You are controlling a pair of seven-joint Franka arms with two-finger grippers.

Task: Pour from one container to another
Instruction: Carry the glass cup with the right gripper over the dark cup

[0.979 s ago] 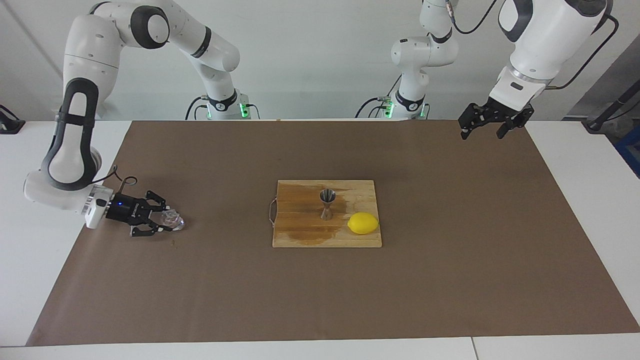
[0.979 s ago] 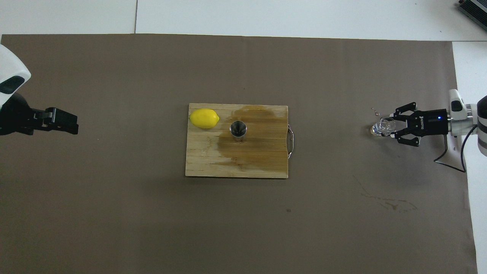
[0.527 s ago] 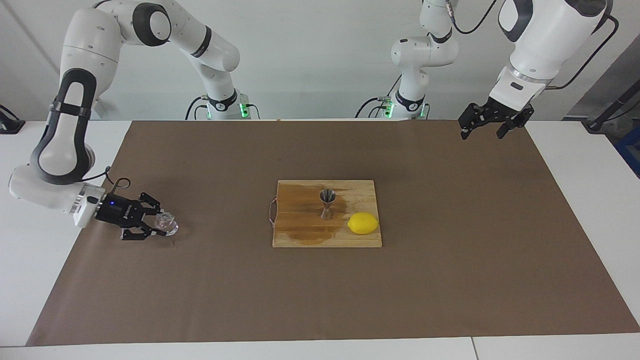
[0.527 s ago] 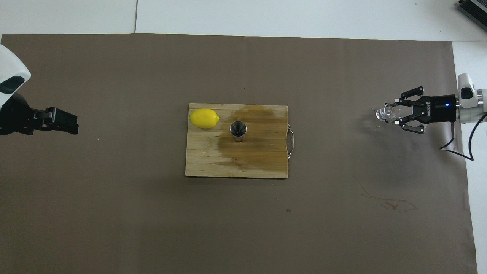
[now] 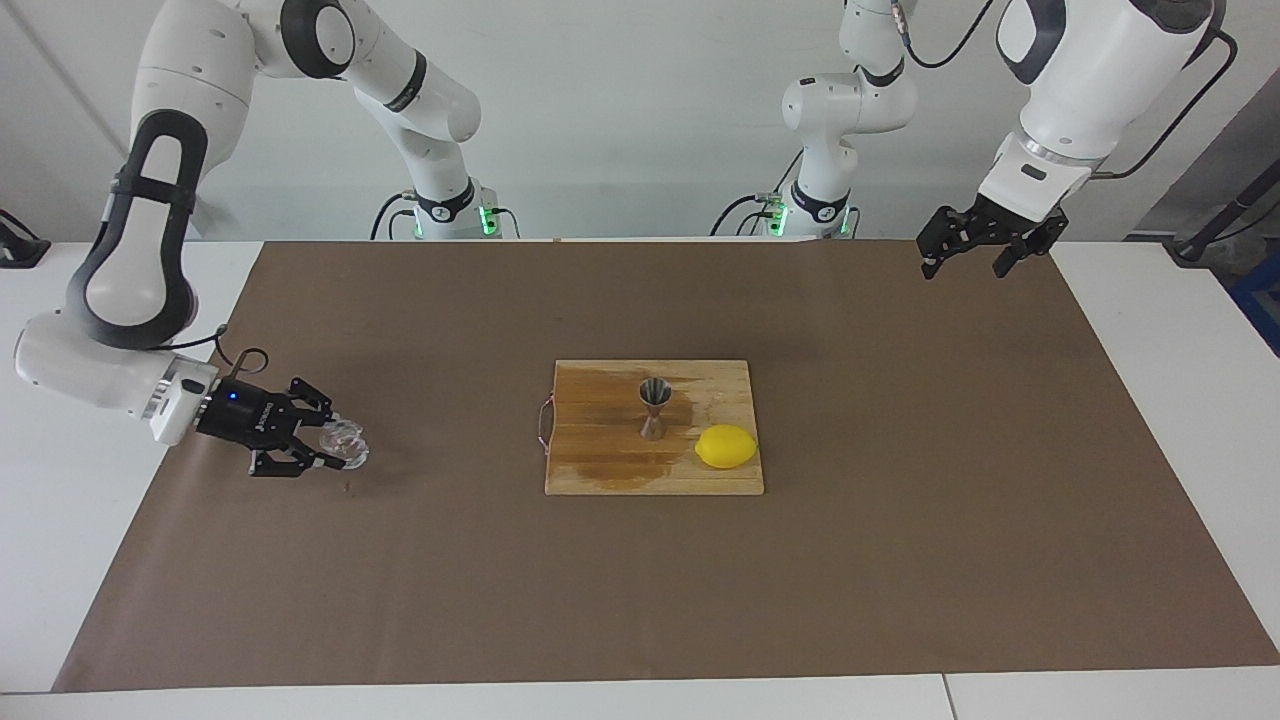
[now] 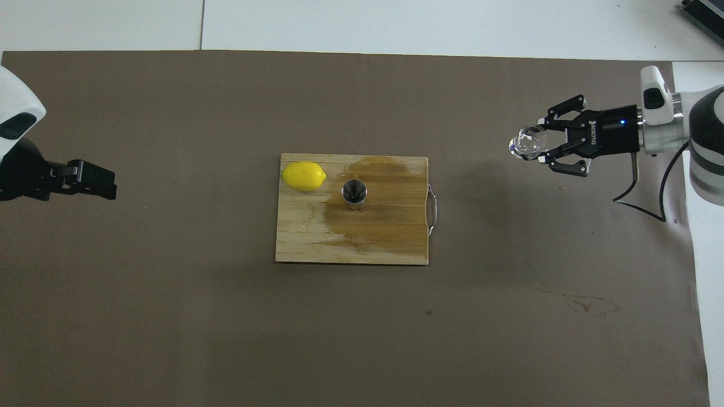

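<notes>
Glass vessel (image 5: pixel 343 441), small, clear and roughly round, sits clenched in the fingertips of the right gripper (image 5: pixel 325 445) at the left of the facing view, over the brown paper (image 5: pixel 400 580) toward the right arm's end of the table (whether it touches the paper I cannot tell). At mid-frame the steel jigger (image 5: pixel 654 406) stands upright on the wooden cutting board (image 5: pixel 600 470), on a dark wet stain, with the lemon (image 5: pixel 726 446) just beside it on the board. At the upper right the left gripper (image 5: pixel 978 260) waits over the paper's edge, fingers spread and holding nothing.
</notes>
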